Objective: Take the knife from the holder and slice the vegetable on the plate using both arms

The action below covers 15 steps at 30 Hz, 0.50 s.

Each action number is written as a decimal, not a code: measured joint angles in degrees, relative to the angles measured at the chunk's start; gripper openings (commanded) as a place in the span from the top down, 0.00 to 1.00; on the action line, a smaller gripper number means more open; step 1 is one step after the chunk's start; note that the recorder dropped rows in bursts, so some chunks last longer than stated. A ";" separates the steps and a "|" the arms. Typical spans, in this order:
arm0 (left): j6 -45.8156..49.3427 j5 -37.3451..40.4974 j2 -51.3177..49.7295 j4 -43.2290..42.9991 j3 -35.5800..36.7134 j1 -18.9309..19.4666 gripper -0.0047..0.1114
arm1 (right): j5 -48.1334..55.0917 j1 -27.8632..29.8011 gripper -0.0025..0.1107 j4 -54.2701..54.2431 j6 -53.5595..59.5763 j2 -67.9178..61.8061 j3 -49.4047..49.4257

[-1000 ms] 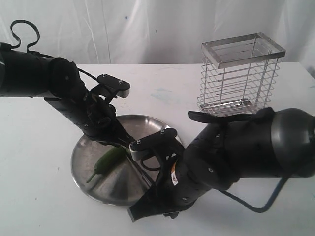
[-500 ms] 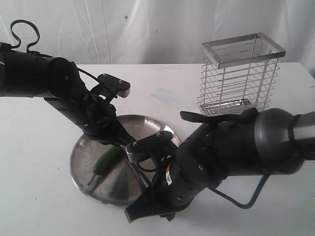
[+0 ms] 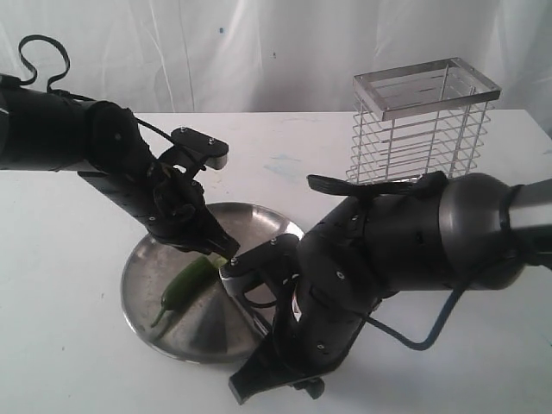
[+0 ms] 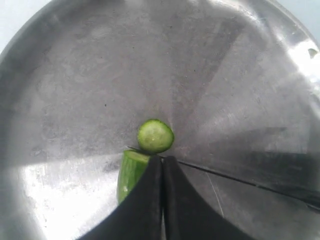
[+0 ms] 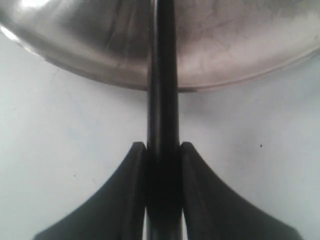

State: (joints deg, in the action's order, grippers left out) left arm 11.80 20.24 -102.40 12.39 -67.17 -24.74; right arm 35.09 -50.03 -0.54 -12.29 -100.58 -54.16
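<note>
The left tool (image 4: 161, 166), fingers squeezed together with no gap, is resting its tip on the cut end of the chilli (image 3: 188, 280) lying on the plate (image 4: 70, 75) near the table's (image 3: 60, 345) front edge, a round slice (image 4: 155, 135) just beside it. The right tool (image 5: 162, 150) is clamping the knife (image 5: 162, 75), blade reaching across the plate. The wire basket (image 3: 420, 129) is standing toward the table's far right corner

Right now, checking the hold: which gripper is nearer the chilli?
Left. The left gripper, shut, sits at the cut end of the chilli; the right gripper holds the knife outside the plate.
</note>
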 measured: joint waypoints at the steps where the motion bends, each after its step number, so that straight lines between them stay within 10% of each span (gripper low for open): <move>1: 0.00 0.00 -0.12 0.04 0.00 0.00 0.96 | 0.67 0.00 0.98 -0.50 0.34 0.00 0.00; 15: 0.00 -0.20 -1.21 0.04 0.00 0.00 0.96 | 6.60 0.00 0.98 -1.01 3.56 -2.23 -7.76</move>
State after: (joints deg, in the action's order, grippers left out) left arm 11.80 20.03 -103.62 12.43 -67.17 -24.74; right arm 41.69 -50.03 -1.55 -8.73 -102.80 -61.92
